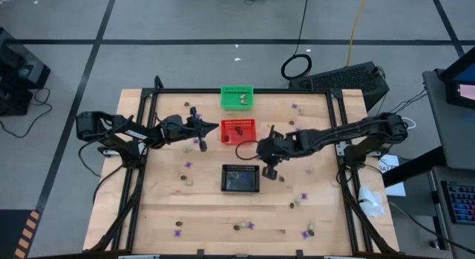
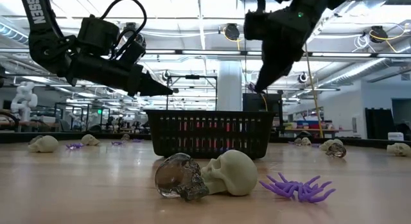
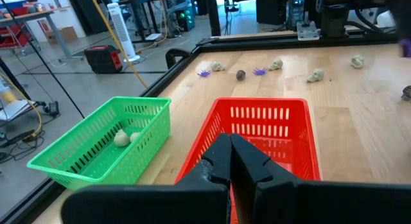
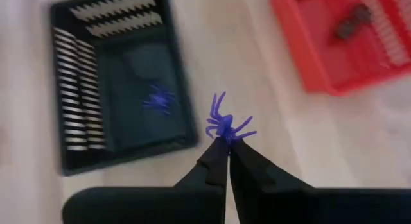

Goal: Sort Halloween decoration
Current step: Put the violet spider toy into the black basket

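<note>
The right claw (image 4: 226, 142) is pinched shut on a purple spider (image 4: 226, 124), held in the air just beside the black basket (image 4: 64, 153), probably because that basket takes the purple pieces: one spider (image 4: 158, 97) already lies in it. The left claw (image 3: 230, 161) is shut on nothing and hangs over the red basket's (image 3: 273, 115) near rim, likely having nothing left to drop there. There are three baskets; the green basket (image 3: 77, 156) holds two cream skulls (image 3: 122, 138). Many more trinkets lie scattered over the surface (image 1: 200, 207), too small to count surely.
</note>
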Controlling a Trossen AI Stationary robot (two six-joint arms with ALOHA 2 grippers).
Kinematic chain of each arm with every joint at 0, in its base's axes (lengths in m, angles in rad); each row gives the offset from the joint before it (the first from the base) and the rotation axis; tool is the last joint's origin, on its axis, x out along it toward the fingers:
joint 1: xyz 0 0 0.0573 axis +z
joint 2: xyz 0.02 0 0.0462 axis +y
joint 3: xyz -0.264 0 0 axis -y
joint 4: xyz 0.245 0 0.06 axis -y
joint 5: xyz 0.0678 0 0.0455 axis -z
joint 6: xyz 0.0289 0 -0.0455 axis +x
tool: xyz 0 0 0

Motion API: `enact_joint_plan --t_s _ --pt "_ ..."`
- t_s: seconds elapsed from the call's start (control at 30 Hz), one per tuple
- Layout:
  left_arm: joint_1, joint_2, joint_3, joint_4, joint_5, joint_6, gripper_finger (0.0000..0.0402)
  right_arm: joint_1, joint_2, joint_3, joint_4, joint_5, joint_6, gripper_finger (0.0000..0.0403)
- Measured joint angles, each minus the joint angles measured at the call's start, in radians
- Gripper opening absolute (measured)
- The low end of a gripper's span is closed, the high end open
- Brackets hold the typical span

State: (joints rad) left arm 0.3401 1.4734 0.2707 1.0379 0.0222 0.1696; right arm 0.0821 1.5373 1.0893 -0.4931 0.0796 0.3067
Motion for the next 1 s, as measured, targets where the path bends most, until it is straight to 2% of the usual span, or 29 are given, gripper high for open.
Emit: enact_joint_plan --t_s 0.33,0.6,0.73,1.0 --pt "0.0 0.0 0.0 0.0 0.0 0.0 0.0 0.015 0.124 0.024 0.103 -0.155 -0.016 0.0" --pt "0.0 0.0 0.0 0.0 0.0 0.0 0.0 0.018 0.241 0.141 0.017 -0.163 -0.062 0.0002" --pt "0.0 0.0 0.0 -0.001 0.0 0.0 0.0 0.019 0.267 0.175 -0.018 -0.163 -0.089 0.0023" --pt "0.0 0.0 0.0 -0.021 0.0 0.0 0.0 0.025 0.25 0.18 -0.022 -0.163 -0.089 0.0094"
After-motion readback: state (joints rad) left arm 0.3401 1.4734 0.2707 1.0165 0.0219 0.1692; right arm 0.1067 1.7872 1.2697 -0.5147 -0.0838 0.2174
